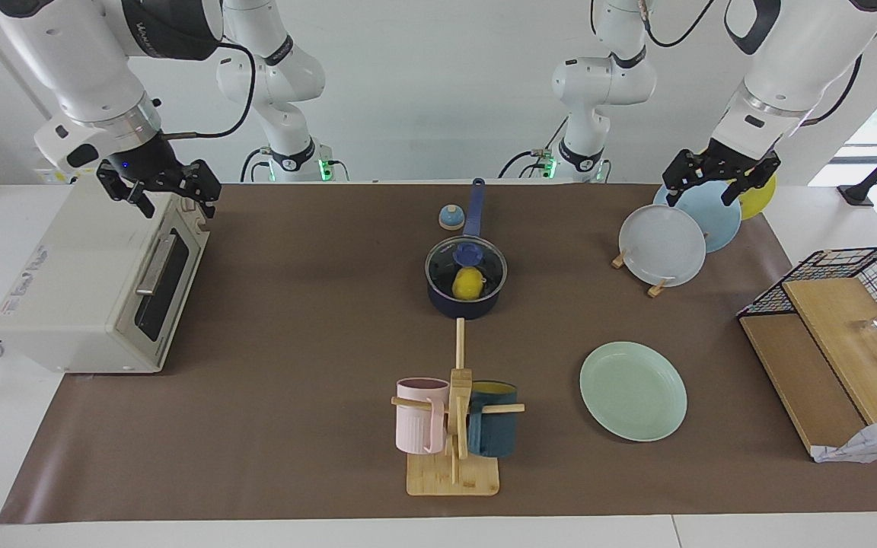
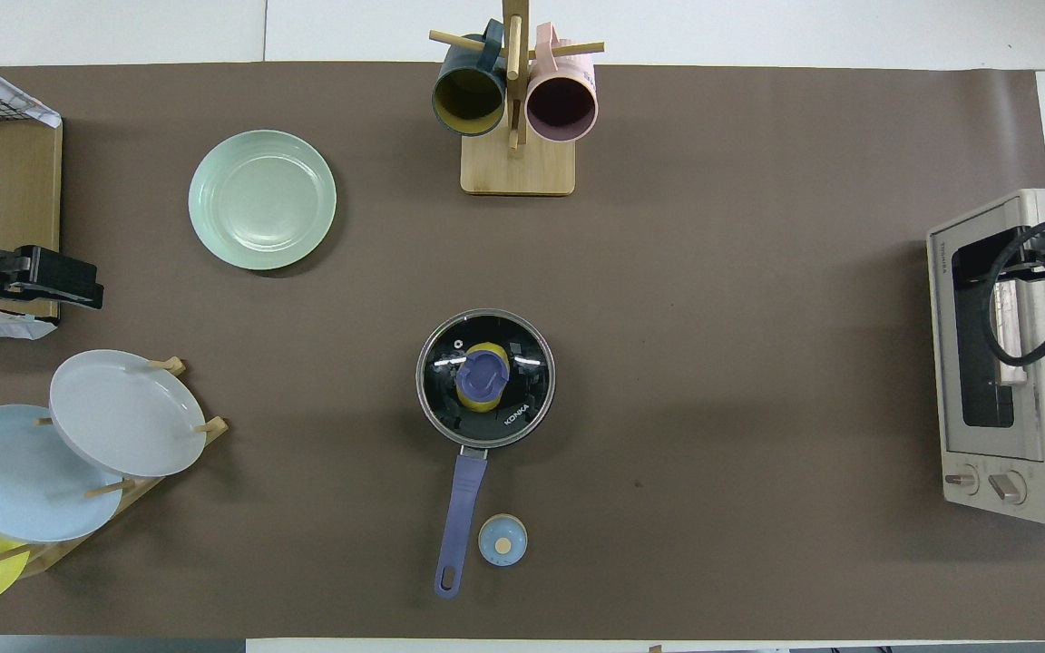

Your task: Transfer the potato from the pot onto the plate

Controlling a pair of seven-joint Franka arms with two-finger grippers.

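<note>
The potato is a yellow lump lying in the navy pot at mid-table, seen through a glass lid with a blue knob. From overhead the knob covers most of the potato. The pot's long handle points toward the robots. The mint-green plate lies bare, farther from the robots than the pot, toward the left arm's end. My left gripper hangs open beside the plate rack. My right gripper hangs open over the toaster oven. Neither holds anything.
A toaster oven stands at the right arm's end. A rack holds a grey plate, a light blue one and a yellow one. A mug tree carries pink and teal mugs. A small blue dome sits beside the pot handle. A wire basket holds wooden boards.
</note>
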